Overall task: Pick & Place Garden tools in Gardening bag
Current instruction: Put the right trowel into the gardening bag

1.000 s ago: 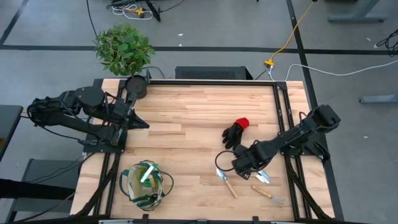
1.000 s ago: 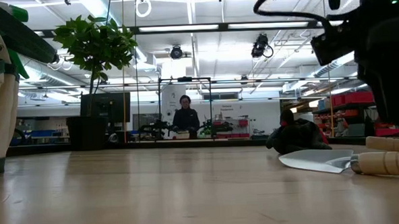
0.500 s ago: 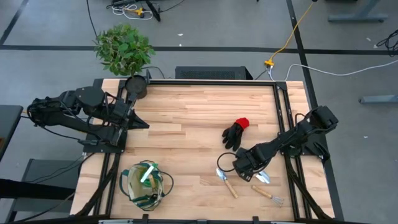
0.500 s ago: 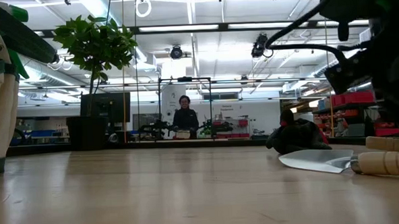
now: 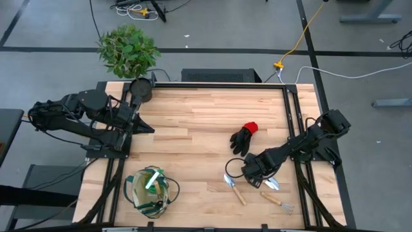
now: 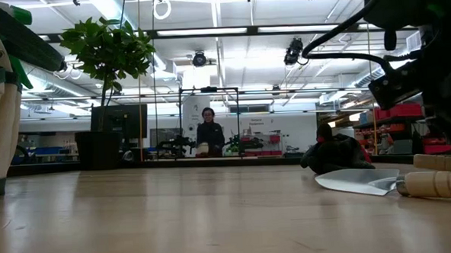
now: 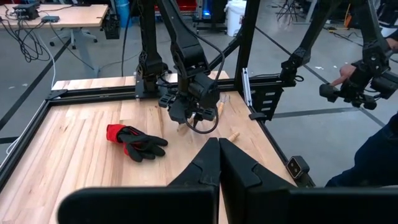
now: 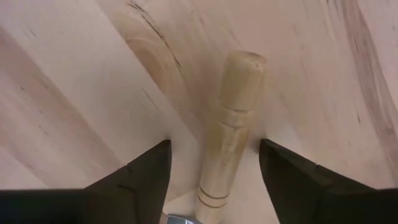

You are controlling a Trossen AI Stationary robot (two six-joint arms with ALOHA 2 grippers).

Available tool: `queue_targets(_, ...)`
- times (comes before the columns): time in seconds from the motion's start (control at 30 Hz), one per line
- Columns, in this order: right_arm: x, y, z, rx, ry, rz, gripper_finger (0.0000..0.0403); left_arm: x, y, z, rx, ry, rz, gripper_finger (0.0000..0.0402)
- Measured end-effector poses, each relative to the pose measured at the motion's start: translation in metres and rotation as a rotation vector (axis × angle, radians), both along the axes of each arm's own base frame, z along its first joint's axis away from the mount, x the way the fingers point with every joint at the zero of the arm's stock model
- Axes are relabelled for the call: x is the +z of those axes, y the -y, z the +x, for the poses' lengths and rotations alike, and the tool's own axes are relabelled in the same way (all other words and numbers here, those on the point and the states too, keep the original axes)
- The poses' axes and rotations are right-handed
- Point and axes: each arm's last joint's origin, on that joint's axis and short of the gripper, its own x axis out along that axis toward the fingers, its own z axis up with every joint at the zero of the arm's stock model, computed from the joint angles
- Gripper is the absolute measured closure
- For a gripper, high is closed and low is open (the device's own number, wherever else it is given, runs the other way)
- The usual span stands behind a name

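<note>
Beige canvas bag (image 5: 150, 191) part-filled; black red-cuffed glove (image 5: 243, 136), fork on bench. Right tool (image 5: 250, 174) spread astride wooden trowel handle (image 8: 231, 134), ungripped; left tool (image 7: 219, 163) clenched, idle.

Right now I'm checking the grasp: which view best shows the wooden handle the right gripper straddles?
The right wrist view: the wooden handle lies between the right gripper's open fingers. In the high view the arm covers it. The low and left wrist views don't show it clearly.
</note>
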Motion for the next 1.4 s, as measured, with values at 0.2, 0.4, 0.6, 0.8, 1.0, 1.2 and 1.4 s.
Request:
queue_targets(0.2,-0.0002,0.0001,-0.0002,0.007,-0.001,0.001,0.0199,0.0,0.0,0.0,0.0,0.0,0.0,0.0399)
queue_targets(0.4,-0.0002,0.0001,-0.0003,0.007,-0.002,0.002,0.0229,0.0,0.0,0.0,0.0,0.0,0.0,0.0399)
queue_targets(0.6,-0.0002,0.0002,-0.0003,0.007,-0.002,0.002,0.0252,0.0,0.0,0.0,0.0,0.0,0.0,0.0399)
queue_targets(0.8,-0.0003,0.0002,-0.0004,0.008,-0.003,0.001,0.0274,0.0,0.0,0.0,0.0,0.0,-0.001,0.0399)
queue_targets(1.0,-0.0003,0.0002,-0.0004,0.008,-0.002,0.001,0.0297,0.0,0.0,0.0,0.0,0.0,-0.001,0.0399)
queue_targets(1.2,-0.0003,0.0002,-0.0004,0.008,-0.002,0.001,0.032,0.0,0.0,0.0,0.0,0.0,-0.001,0.0399)
queue_targets(1.4,-0.0002,0.0002,-0.0003,0.01,-0.002,0.001,0.0328,0.0,0.0,0.0,0.0,0.0,-0.001,0.0399)
